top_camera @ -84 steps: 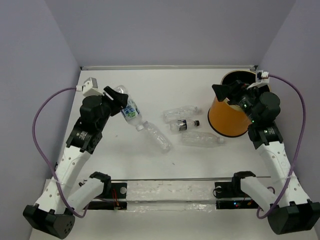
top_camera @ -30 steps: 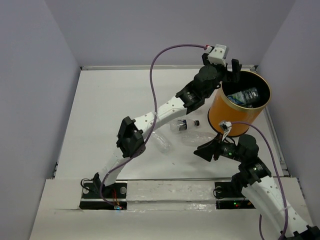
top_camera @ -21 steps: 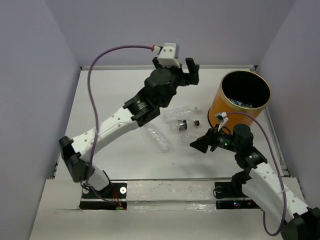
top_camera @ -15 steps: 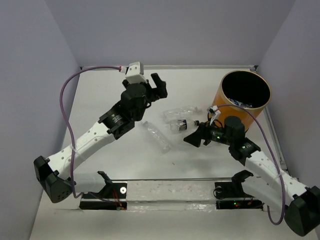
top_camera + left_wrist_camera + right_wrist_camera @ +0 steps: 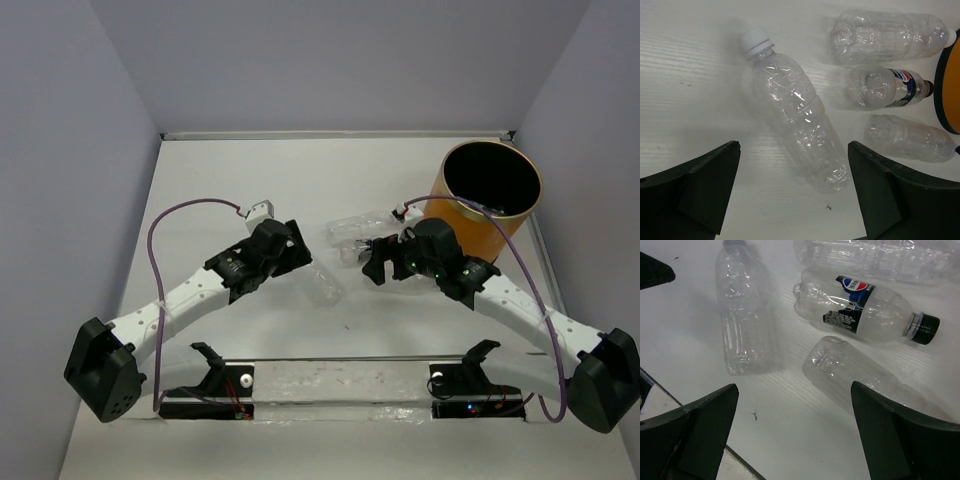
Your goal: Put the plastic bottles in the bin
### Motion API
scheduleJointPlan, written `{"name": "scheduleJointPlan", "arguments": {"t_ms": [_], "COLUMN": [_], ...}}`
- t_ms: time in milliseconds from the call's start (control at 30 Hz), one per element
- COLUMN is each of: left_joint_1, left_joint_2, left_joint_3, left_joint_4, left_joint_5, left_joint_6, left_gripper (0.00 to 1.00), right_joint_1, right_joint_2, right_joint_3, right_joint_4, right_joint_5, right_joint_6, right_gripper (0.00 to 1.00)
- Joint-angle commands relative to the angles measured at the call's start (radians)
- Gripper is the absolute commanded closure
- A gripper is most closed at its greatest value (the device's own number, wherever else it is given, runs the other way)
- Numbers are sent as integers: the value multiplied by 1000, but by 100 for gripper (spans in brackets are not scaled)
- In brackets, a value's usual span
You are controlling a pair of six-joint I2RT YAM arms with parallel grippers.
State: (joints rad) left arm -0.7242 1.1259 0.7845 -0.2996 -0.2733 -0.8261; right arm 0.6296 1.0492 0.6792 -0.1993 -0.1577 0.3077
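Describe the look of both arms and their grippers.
Both the left arm and the right arm have white links with black joints. A purple cable loops to a small white camera box at each wrist. The fingers are dark, matte wedges.

The white table [image 5: 220,180] carries four things lying on their sides near its middle: a white-capped bottle [image 5: 795,112] set apart at a slant, an unlabelled bottle [image 5: 887,36], a dark-capped bottle [image 5: 885,89] (blue-and-white label) just beside it, and a third clear bottle [image 5: 905,137] nearest. The orange bin [image 5: 510,232] stands upright on the table's right side.
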Motion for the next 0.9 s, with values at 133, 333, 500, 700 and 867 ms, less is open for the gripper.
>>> {"name": "scheduleJointPlan", "arguments": {"t_ms": [133, 333, 500, 700, 867], "left_joint_1": [9, 11, 20, 34, 49], "left_joint_2": [99, 169, 247, 301, 350], "left_joint_3": [-70, -94, -85, -113, -105], "left_joint_4": [180, 292, 327, 375, 381], "left_joint_5": [88, 95, 108, 98, 95], "left_joint_6": [-97, -105, -85, -76, -42], "left_gripper": [1, 1, 1, 1, 2], "right_joint_1": [4, 4, 4, 4, 4], "right_joint_2": [57, 100, 152, 250, 319], "right_joint_3": [102, 160, 194, 214, 233], "right_joint_4": [-155, -206, -229, -258, -267], "right_joint_5": [199, 227, 193, 165, 165], "right_joint_6": [-41, -73, -96, -101, -111], "right_gripper": [0, 0, 0, 0, 0]}}
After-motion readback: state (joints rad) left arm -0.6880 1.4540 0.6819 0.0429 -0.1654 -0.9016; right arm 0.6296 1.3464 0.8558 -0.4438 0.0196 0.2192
